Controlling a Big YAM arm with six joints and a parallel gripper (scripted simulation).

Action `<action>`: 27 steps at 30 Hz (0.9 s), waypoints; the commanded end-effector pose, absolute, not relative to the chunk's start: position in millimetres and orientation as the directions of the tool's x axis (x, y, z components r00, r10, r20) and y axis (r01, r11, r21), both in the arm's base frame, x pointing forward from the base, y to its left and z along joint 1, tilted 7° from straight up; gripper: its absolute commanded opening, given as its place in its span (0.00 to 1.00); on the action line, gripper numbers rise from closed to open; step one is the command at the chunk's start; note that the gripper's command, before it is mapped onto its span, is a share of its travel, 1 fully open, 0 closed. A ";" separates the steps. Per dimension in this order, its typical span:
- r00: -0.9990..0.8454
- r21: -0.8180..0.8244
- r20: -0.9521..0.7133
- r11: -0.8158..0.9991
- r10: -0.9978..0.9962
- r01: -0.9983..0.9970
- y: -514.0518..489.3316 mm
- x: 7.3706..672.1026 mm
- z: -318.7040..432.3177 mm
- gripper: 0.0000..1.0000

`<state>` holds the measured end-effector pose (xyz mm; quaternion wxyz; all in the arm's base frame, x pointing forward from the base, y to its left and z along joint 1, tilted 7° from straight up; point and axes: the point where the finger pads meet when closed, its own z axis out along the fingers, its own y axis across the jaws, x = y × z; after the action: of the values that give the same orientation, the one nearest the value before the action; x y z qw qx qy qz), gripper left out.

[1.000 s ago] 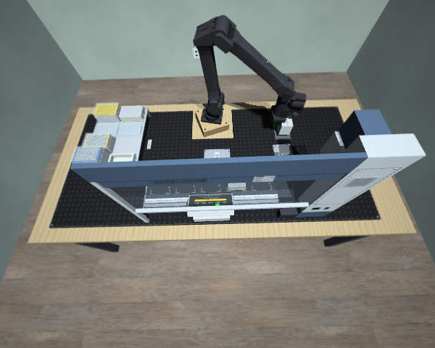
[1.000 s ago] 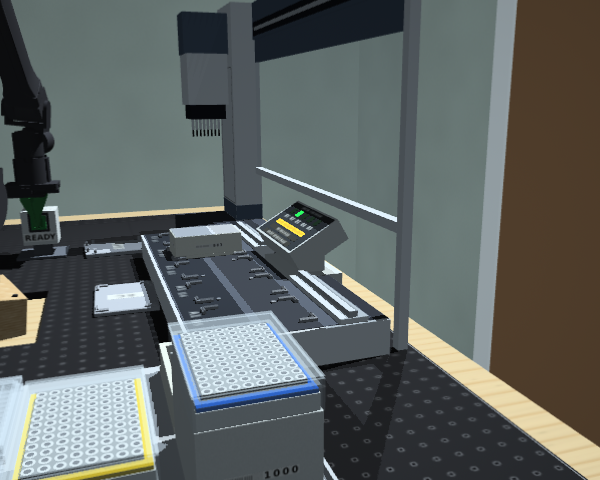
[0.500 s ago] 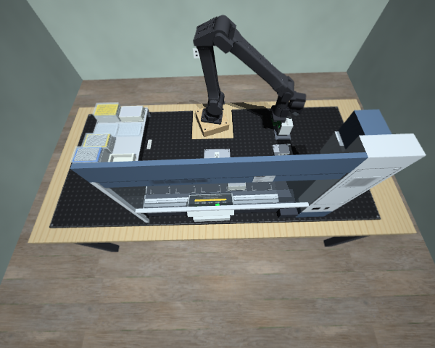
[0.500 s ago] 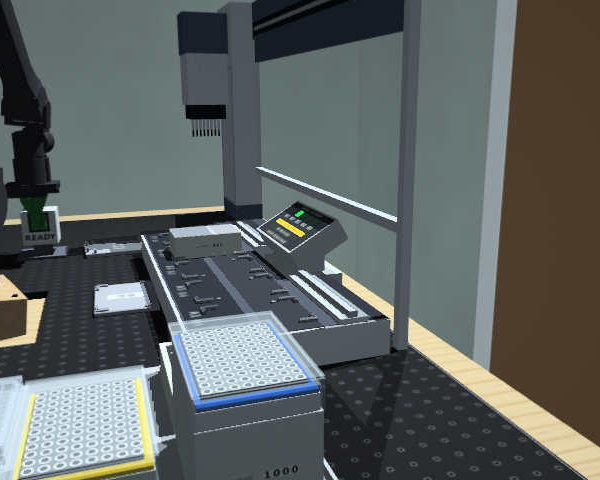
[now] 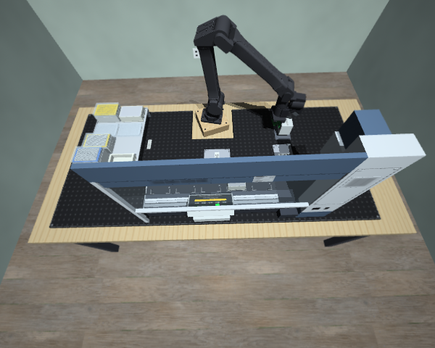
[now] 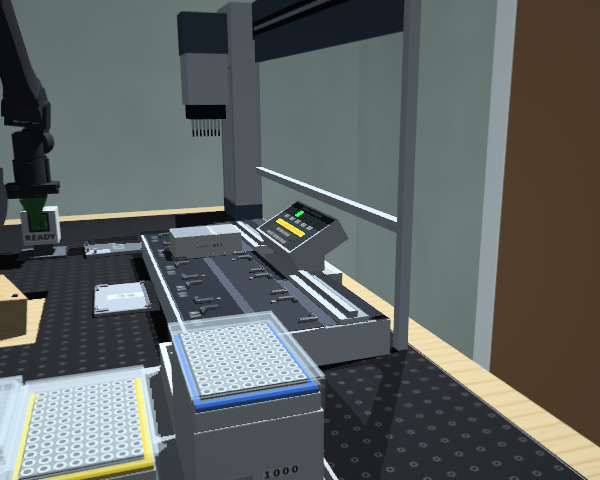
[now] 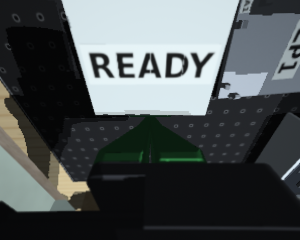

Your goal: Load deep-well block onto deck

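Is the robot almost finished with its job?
Nearly! A grey block already sits on the deck, though its slot and facing can't be checked from here. The end effector, shut and holding nothing, is right at the READY key. Only pressing the key looks left.
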<state>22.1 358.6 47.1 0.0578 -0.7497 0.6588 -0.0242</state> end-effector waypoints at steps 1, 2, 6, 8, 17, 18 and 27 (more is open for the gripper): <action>0.129 -0.123 -0.089 -0.118 -0.988 -0.985 386.7 17.5 65.5 0.00; 0.129 -0.123 -0.090 -0.118 -0.987 -0.985 387.3 17.3 65.6 0.00; 0.131 -0.123 -0.088 -0.120 -0.987 -0.985 388.3 16.3 65.6 0.00; 0.132 -0.123 -0.088 -0.120 -0.987 -0.985 388.7 16.2 65.6 0.00; 0.133 -0.123 -0.093 -0.121 -0.987 -0.985 392.4 15.5 65.9 0.00; 0.133 -0.123 -0.093 -0.121 -0.987 -0.985 392.6 15.4 65.9 0.00; 0.133 -0.124 -0.097 -0.121 -0.986 -0.985 396.6 14.9 66.1 0.00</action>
<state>21.6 365.4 48.8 0.0582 -0.7491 0.6595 -0.0239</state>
